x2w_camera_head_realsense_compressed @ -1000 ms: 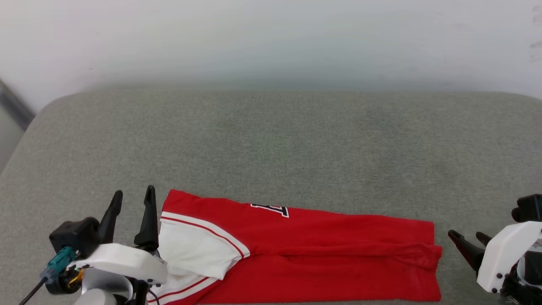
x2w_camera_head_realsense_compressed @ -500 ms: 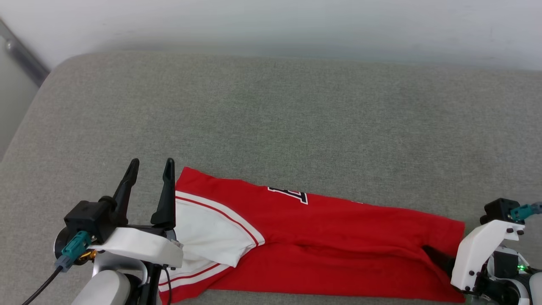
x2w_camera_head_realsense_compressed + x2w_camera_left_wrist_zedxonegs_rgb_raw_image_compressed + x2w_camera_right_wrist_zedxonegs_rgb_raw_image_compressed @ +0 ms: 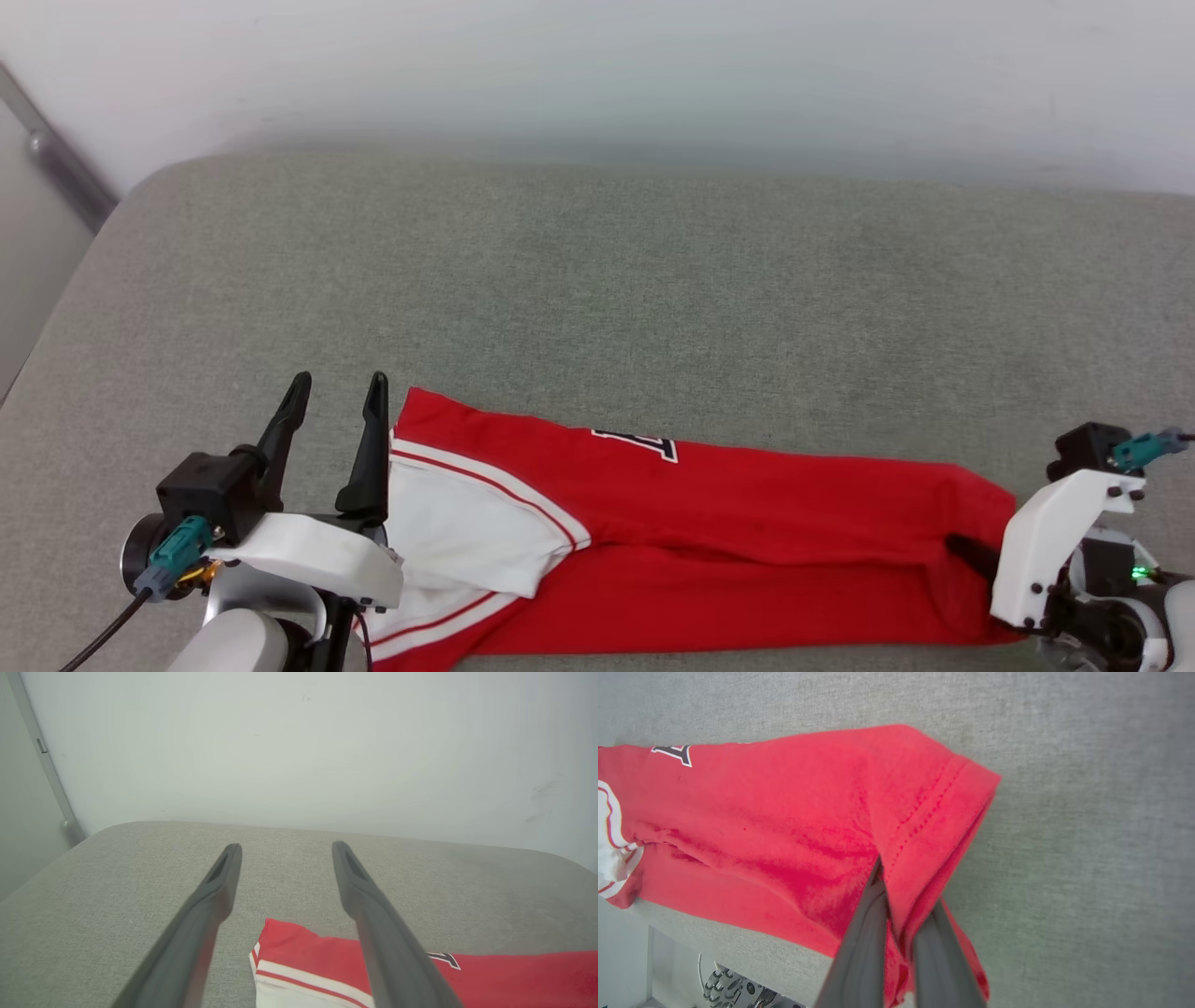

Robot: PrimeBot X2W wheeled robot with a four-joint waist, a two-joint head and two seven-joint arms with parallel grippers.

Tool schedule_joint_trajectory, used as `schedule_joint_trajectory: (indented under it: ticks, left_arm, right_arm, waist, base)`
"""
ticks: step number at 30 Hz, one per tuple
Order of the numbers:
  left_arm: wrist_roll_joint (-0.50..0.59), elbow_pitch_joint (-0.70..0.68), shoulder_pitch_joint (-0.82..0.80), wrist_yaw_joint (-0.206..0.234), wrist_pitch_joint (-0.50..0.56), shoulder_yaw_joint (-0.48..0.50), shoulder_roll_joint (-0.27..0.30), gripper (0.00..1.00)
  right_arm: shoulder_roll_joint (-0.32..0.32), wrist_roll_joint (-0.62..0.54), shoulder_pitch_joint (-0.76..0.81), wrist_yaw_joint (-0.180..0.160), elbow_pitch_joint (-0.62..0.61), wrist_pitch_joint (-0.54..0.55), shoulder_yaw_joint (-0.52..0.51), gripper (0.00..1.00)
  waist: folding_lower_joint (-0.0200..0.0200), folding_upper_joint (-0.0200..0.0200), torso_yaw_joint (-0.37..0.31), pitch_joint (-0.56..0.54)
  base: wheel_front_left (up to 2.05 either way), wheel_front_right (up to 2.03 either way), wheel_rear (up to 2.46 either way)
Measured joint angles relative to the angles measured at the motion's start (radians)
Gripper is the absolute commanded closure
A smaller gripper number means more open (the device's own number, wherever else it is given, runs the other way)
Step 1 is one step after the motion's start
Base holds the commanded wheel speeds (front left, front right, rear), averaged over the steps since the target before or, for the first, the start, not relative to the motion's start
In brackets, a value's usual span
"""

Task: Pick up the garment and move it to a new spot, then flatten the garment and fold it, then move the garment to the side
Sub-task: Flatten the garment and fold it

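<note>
Right pincer point(image 3: 962, 549) low at near right, pinching garment point(image 3: 747, 523) hem. Left pincer point(image 3: 339, 383) spread, pointing far, just left of garment.

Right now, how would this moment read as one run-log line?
garment: long folded strip on grey cushion | right gripper: shut on its hem end | left gripper: open, beside sleeve end

head: high, looking down; left wrist: raised, toward wall point(image 3: 299, 742); right wrist: close overhead — garment point(image 3: 747, 523) shared
</note>
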Motion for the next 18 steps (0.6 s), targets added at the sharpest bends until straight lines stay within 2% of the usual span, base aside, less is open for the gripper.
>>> schedule_joint_trajectory:
  ticks: [5, 12, 15, 18]
  left_arm:
    - [0.005, -0.001, 0.018, 0.012, 0.007, -0.004, 0.008, 0.0]
    - [0.003, -0.012, 0.035, 0.021, 0.006, -0.004, 0.008, 0.0]
    - [0.002, -0.015, 0.036, 0.022, 0.003, -0.003, 0.007, 0.0]
    - [0.002, -0.016, 0.037, 0.022, -0.001, -0.003, 0.007, 0.0]
  right_arm:
    - [-0.025, -0.011, -0.009, 0.0, -0.011, 0.018, -0.05, 1.0]
    - [-0.032, -0.077, 0.018, 0.0, -0.042, 0.089, -0.27, 1.0]
    - [-0.007, -0.111, 0.021, 0.0, -0.071, 0.136, -0.377, 1.0]
    - [0.049, -0.129, 0.019, 0.0, -0.099, 0.194, -0.454, 1.0]
  waist:
    - [0.0, 0.0, -0.023, -0.02]
    - [0.0, 0.0, -0.057, -0.031]
    - [0.0, 0.0, -0.067, -0.03]
    - [0.0, 0.0, -0.073, -0.029]
  base:
    - [0.0, 0.0, 0.0]
    - [0.0, 0.0, 0.0]
    - [0.0, 0.0, 0.0]
    - [0.0, 0.0, 0.0]
